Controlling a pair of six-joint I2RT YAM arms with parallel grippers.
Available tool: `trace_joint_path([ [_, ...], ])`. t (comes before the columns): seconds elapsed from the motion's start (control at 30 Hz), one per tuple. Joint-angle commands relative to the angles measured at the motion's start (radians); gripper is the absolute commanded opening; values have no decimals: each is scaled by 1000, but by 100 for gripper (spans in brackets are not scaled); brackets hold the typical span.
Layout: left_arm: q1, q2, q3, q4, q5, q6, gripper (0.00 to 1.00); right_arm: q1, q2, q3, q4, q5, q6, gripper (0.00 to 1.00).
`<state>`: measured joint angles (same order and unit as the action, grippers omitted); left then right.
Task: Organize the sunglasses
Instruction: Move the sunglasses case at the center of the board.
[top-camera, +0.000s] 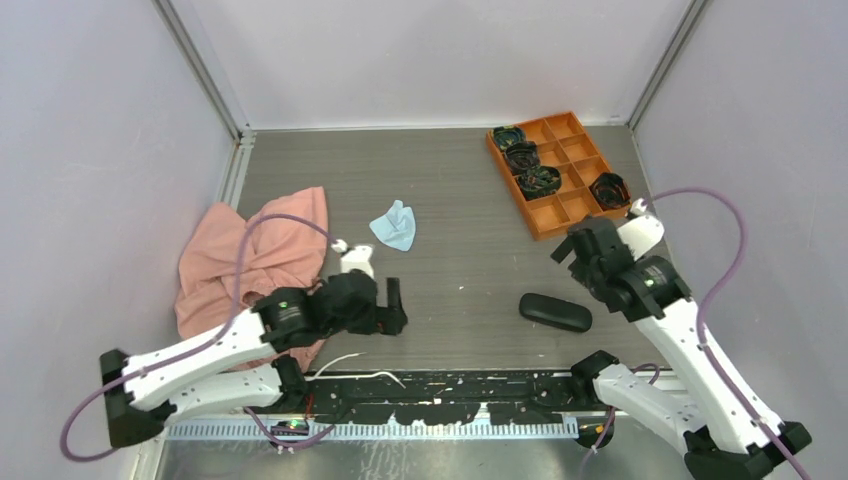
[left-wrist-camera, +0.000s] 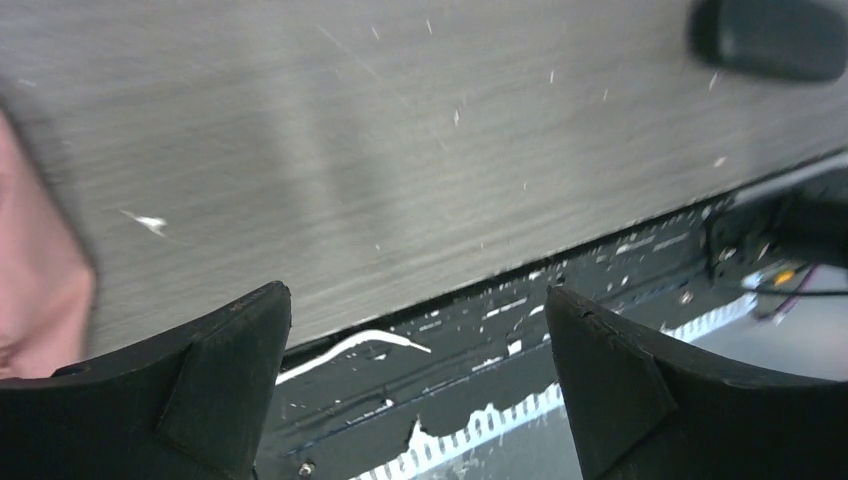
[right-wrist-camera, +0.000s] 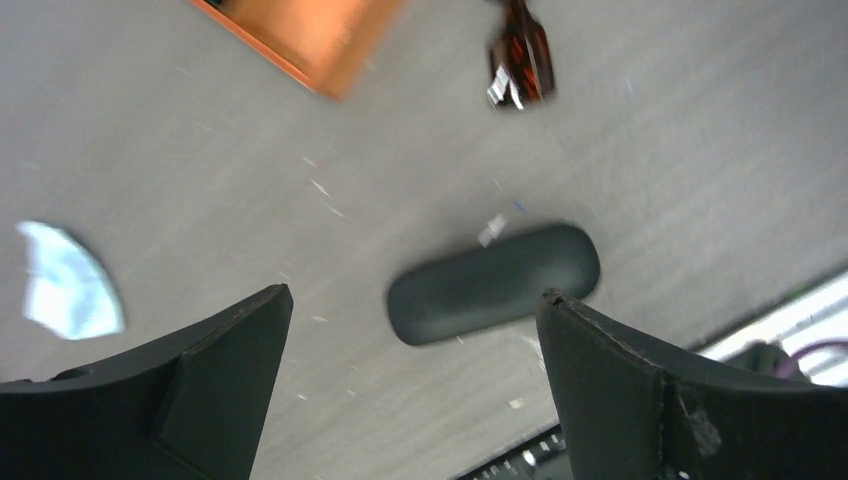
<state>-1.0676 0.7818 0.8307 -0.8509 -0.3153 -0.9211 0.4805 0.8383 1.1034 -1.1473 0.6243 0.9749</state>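
R gripper (right-wrist-camera: 412, 298): fingers apart, case (right-wrist-camera: 495, 283) ahead; reach past to sunglasses (right-wrist-camera: 520, 60), pinch frame. L gripper (left-wrist-camera: 417, 292): apart, empty.

We see a grey, wood-grained surface (top-camera: 450, 190). A crumpled pink cloth (top-camera: 250, 255) lies on its left side, and a small light-blue cloth (top-camera: 395, 227) near the middle. An orange compartment tray (top-camera: 575, 206) rests at the far right. A black oblong glasses case (top-camera: 555, 312) lies toward the near edge. Small folded sunglasses (right-wrist-camera: 520, 55) with reddish-brown lenses lie apart from it, near the tray's corner.
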Motion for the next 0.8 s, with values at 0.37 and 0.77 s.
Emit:
trace_joint_path([
  [0.37,-80,152,104,132,22,44,100,-7,69,-394,23,-211,531,100],
  [0.77,-81,11,23,125,7,-6,100,-228,366,-355,139,-346,506,100],
])
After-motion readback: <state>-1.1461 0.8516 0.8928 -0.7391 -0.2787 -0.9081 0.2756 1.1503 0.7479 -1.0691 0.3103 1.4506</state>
